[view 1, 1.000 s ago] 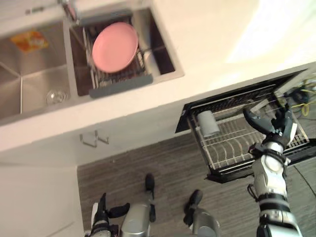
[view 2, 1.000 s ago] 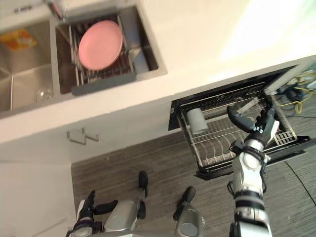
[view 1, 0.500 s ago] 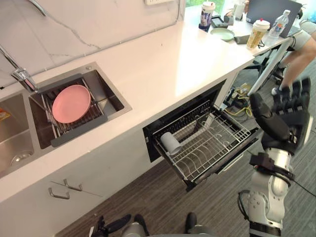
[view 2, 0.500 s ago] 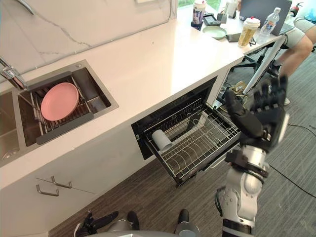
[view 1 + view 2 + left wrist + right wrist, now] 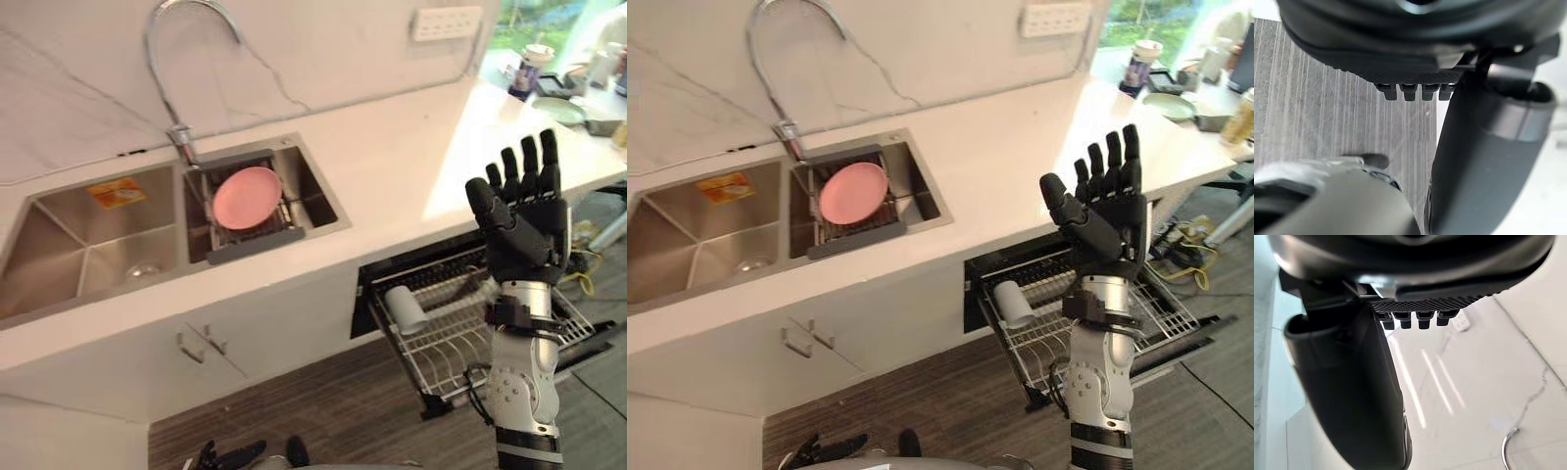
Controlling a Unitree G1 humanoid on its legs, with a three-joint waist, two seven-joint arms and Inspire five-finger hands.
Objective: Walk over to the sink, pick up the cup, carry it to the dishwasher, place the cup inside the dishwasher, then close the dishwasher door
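We see right hand point(image 5: 524, 230) lifted higher, fingers straight, empty; left hand point(image 5: 227, 454) low, relaxed. The grey cup point(image 5: 405, 308) sits unmoved in wire dishwasher rack point(image 5: 451, 352).

Your right hand point(image 5: 519, 225) and its forearm stand in front of the dishwasher rack point(image 5: 446, 343), so the wires behind the wrist are hidden from you; the cup point(image 5: 405, 308) lies on the thumb side of that wrist, and you cannot tell whether mouth or base faces you; the dishwasher door point(image 5: 1185, 343) passes behind the forearm; past the fingertips, a tall cup point(image 5: 529, 70) and a bowl point(image 5: 558, 108) are too small to make out, and the edge cuts off whatever sits beyond them; your left hand point(image 5: 230, 455) is cropped by the lower edge; far off the thumb side, a round glint point(image 5: 145, 269) on the sink basin point(image 5: 59, 245) floor could be drain or glass.
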